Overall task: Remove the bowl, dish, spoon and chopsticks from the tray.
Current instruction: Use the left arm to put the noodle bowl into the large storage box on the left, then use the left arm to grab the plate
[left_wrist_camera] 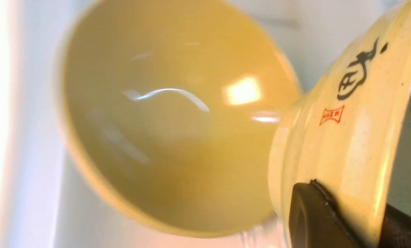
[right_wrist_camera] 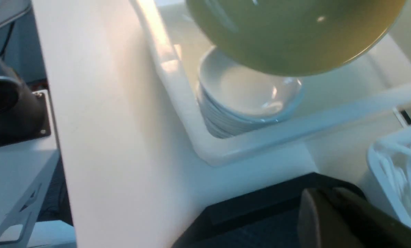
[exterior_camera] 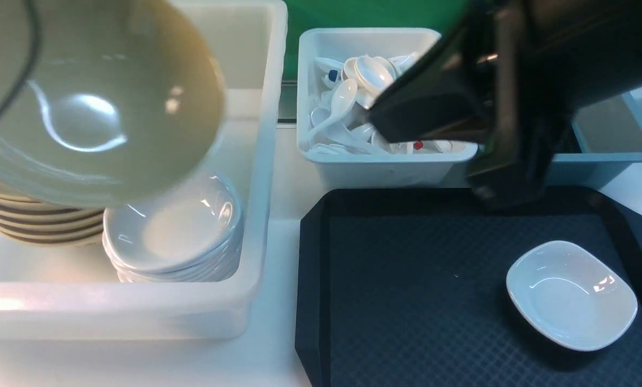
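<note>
My left gripper (left_wrist_camera: 357,220) is shut on the wall of the olive-tan bowl (exterior_camera: 90,97), one finger outside and one inside. The bowl hangs tilted above a stack of like bowls (left_wrist_camera: 171,120) in the white tub (exterior_camera: 267,161), and that gripper is outside the front view. The small white dish (exterior_camera: 571,294) lies on the black tray (exterior_camera: 407,301), near its right side. My right gripper (right_wrist_camera: 329,213) is shut and empty, above the tray's far left corner (right_wrist_camera: 260,203); in the front view its dark tip (exterior_camera: 385,121) hangs before the spoon bin. The chopsticks are out of view, and no spoon lies on the tray.
In the tub, a stack of white dishes (exterior_camera: 176,236) stands next to the bowl stack (exterior_camera: 36,220). A white bin (exterior_camera: 385,161) behind the tray holds several white spoons (exterior_camera: 372,72). A blue-grey bin (exterior_camera: 611,156) stands at the back right, partly hidden by my right arm.
</note>
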